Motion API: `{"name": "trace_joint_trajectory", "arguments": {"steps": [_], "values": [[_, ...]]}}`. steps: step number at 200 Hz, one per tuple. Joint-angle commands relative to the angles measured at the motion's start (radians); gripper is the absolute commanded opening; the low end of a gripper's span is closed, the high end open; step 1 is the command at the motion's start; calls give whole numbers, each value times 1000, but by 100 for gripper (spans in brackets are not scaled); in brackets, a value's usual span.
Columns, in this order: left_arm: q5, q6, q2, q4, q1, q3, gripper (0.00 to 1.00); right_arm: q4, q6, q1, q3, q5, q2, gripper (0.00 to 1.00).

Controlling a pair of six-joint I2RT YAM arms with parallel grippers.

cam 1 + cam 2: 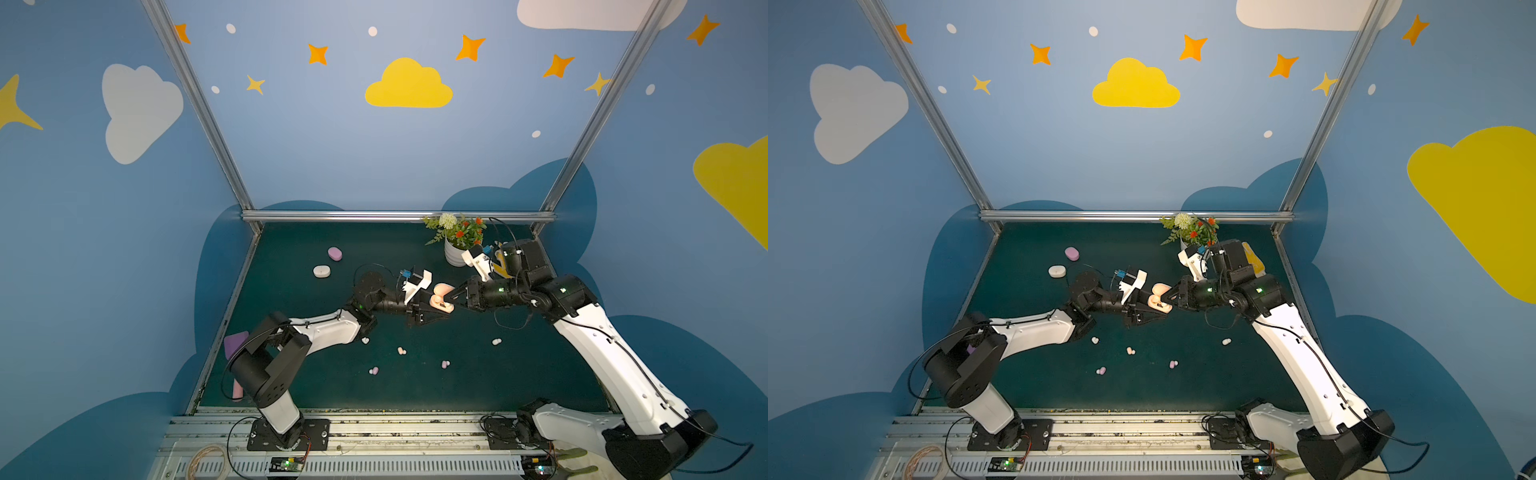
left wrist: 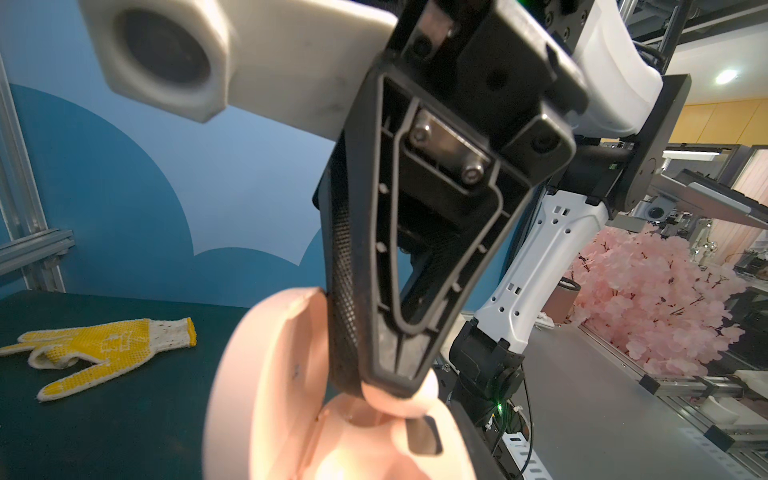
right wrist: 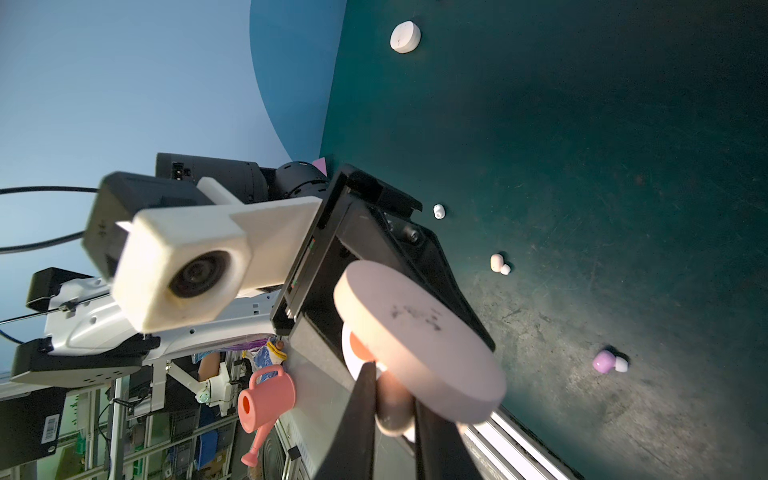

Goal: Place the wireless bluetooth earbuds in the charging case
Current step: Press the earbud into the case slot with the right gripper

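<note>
An open peach-pink charging case (image 1: 441, 300) hangs above the mat's middle, with my left gripper (image 1: 436, 311) shut on its base. Its lid (image 2: 270, 374) stands up, and the sockets (image 2: 365, 419) show inside. My right gripper (image 3: 395, 415) is shut on a peach earbud (image 3: 392, 409), which sits at the mouth of a socket, touching the case (image 2: 399, 401). Loose earbuds lie on the mat nearer the front: a white one (image 1: 365, 340), a peach one (image 1: 401, 351), two lilac ones (image 1: 374, 370) (image 1: 445, 364) and another white one (image 1: 496, 341).
A shut lilac case (image 1: 335, 253) and a shut white case (image 1: 321, 271) lie at the back left. A potted plant (image 1: 457, 245) stands at the back right behind my right arm. A yellow glove (image 2: 104, 349) lies on the mat near it.
</note>
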Motion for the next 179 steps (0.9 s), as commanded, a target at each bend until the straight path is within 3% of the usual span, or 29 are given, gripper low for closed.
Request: {"name": "trace_joint_trajectory", "arguments": {"steps": [1,71,114,179], "values": [[1,11,-51,62,-8,-1,4,8,13,-6,-10,12,-14,15],[6,24,-75,60,-20,-3,4,14,28,-7,2,9,-11,20],[5,40,-84,39,-26,-4,4,33,54,-8,-1,3,-18,14],[-5,57,-90,38,-36,-15,4,90,120,-10,-30,-1,-42,13]]}}
